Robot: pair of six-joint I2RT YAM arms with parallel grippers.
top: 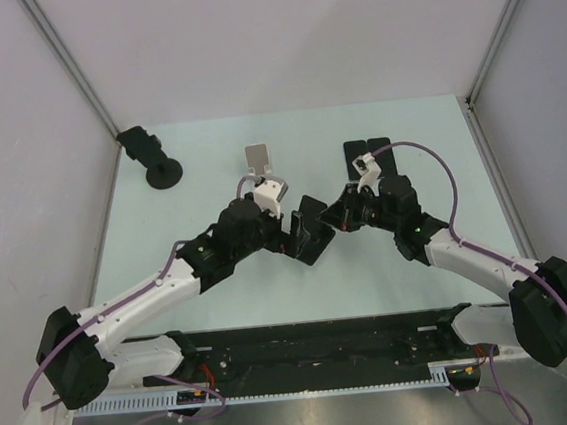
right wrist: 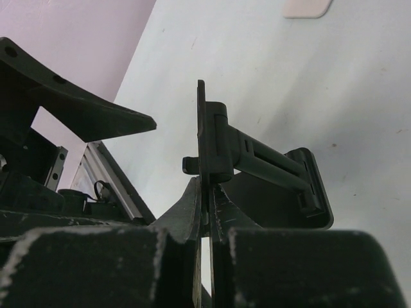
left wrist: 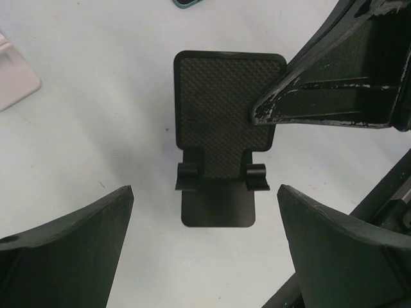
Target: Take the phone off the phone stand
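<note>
My right end effector is pressed together on the black plastic phone stand. Its two fingers pinch the thin upright back plate from the side. In the right wrist view the plate runs edge-on straight between the pads, with the stand's hinge arm and base reaching away to the right.

My left end effector is spread wide and grips nothing. One finger sits on each side of the stand, both apart from it. From the left wrist view I look onto the stand's textured plate face, with its two small hooks at the bottom and the flat foot in front. One right-arm finger clamps the plate's edge from the upper right.

The stand is held up above the pale green tabletop, in the middle between my two wrists.

A flat black rectangle that I take for the phone lies on the tabletop just beyond my right wrist, apart from the stand and partly hidden by the wrist.

A pale grey folding stand sits beyond my left wrist. A black round-footed holder stands in the far left corner, well apart from everything else.

A teal-edged object is cut off at the top of the left wrist view, and I cannot tell what it is.
</note>
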